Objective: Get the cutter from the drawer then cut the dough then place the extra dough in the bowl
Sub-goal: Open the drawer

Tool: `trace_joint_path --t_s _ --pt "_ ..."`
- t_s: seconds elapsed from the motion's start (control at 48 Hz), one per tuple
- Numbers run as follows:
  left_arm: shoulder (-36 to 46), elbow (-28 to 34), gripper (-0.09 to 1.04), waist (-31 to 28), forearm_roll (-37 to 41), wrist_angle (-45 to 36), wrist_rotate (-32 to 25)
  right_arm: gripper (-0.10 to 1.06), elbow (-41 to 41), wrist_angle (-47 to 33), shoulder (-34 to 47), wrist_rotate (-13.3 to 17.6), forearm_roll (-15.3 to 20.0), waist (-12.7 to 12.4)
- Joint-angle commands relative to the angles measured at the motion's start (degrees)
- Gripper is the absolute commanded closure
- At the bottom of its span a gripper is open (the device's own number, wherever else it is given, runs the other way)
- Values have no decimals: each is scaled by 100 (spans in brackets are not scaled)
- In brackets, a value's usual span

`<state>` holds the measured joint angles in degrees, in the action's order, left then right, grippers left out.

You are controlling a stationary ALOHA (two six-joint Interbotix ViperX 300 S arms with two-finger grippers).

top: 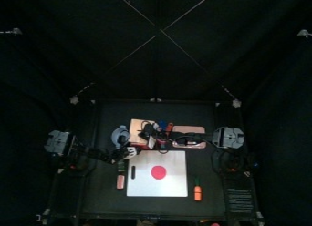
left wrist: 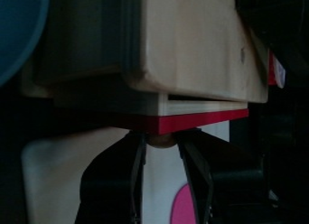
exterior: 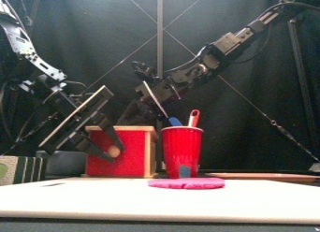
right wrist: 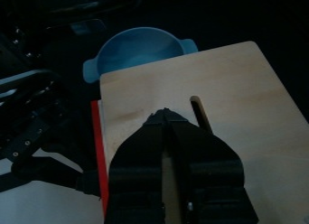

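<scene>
We see the left gripper (left wrist: 161, 146) low at the wooden box (top: 153, 129), facing its red drawer front (left wrist: 182, 123). Its jaws stand apart, tips right at the red front. We cannot tell whether they touch it or whether the drawer is pulled out at all. In the front view the same gripper sits against the red front, with its arm slanting down from the left.

The right gripper (right wrist: 165, 119) is on top of the box, jaws together, tips resting on the pale lid just beside the slot. Its arm comes down in a long diagonal from the upper right.

The dough (top: 156, 171) is a flat red-pink disc lying on the white cutting board (top: 140, 186), in front of the box and apart from it. Neither gripper is on it.

The blue-grey bowl (top: 119, 136) sits at the back of the table, just left of the box. The right wrist view shows it just past the box's edge.

The red cup (exterior: 182, 153) stands just right of the box, holding a blue knife (exterior: 174, 121) and a red knife (exterior: 193, 117).

There are two small orange pieces on the table, one (top: 120, 181) just left of the board and one (top: 196, 190) just right of it. They are too small to identify.
</scene>
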<state>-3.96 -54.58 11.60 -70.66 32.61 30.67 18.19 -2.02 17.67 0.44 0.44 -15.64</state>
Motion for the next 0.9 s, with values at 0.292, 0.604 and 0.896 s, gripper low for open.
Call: trace_joint_path --t_s 0.292,0.604,0.896 --pt "-9 132 43 782 -396 -105 -9 70 123 334 -105 9 149 -35" --pt "-105 325 43 1011 -527 -105 -9 70 281 316 -229 9 149 -44" --pt "-123 343 43 1257 -729 -149 -9 70 264 308 -237 0 132 -62"
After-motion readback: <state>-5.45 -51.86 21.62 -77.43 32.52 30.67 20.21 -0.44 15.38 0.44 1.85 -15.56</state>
